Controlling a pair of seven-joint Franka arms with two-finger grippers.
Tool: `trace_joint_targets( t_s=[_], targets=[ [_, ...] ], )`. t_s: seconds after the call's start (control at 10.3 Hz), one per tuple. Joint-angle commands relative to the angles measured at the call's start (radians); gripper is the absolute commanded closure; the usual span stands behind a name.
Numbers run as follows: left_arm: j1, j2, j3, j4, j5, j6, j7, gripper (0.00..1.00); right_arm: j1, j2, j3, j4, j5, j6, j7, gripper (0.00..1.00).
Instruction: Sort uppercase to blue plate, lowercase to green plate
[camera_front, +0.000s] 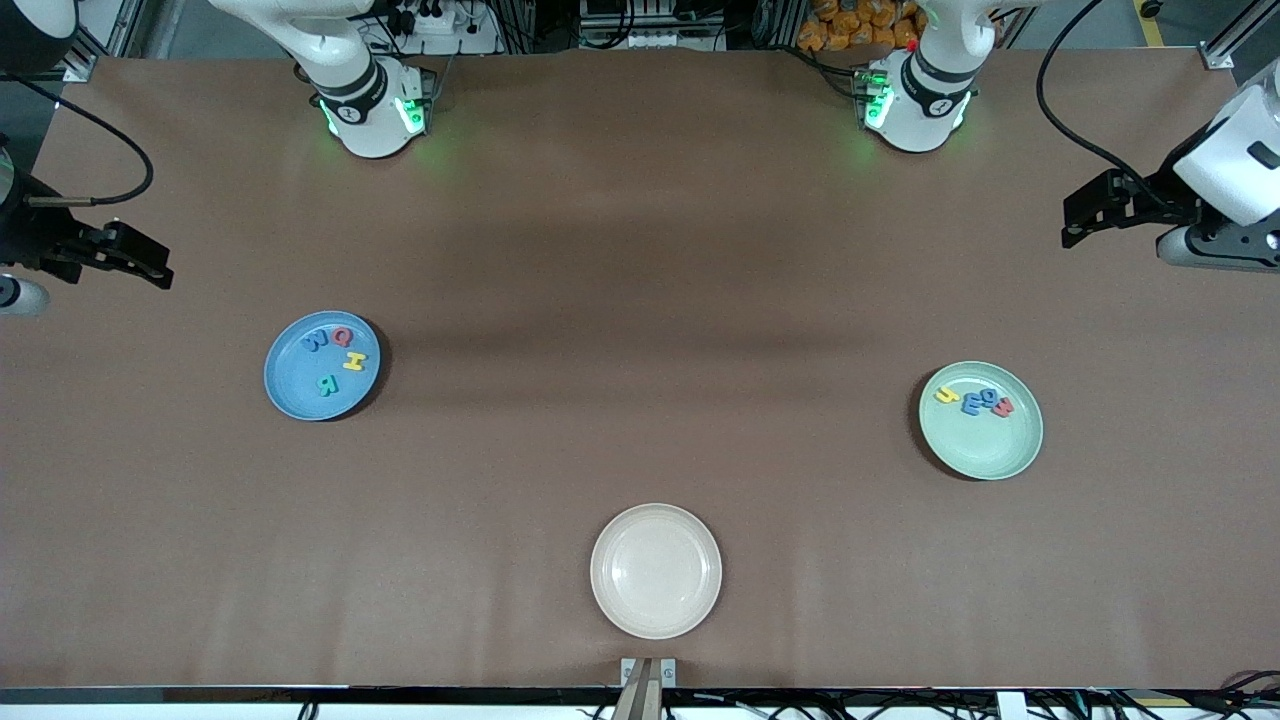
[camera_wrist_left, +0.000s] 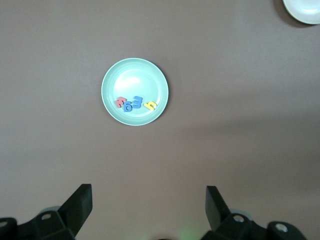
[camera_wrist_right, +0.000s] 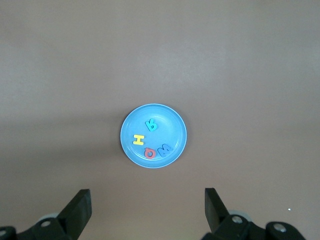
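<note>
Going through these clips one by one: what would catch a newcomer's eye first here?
Three plates on the brown table: the blue plate toward the right arm's end holds four capital letters, and the green plate toward the left arm's end holds four lowercase letters. A beige plate, nearest the front camera, lies bare. The left gripper and right gripper wait open at the table's ends, holding nothing.

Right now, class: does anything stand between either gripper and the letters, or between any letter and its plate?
Nothing visible does. All four capitals lie in the blue plate, all four lowercase letters in the green plate. The left gripper and right gripper hang open and empty at the table's ends.
</note>
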Motion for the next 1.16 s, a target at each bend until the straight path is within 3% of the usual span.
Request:
trace_joint_targets(
  t_s=[0.0, 1.06],
  targets=[
    [-0.016, 0.005, 0.018, 0.015, -0.011, 0.019, -0.016, 0.0, -0.042, -0.027, 0.02, -0.033, 0.035, 0.014, 0.01, 0.0],
    [-0.008, 0.003, 0.016, 0.041, 0.004, 0.055, 0.001, 0.0, -0.039, -0.03, 0.027, -0.035, 0.04, 0.001, -0.006, 0.0]
  ],
)
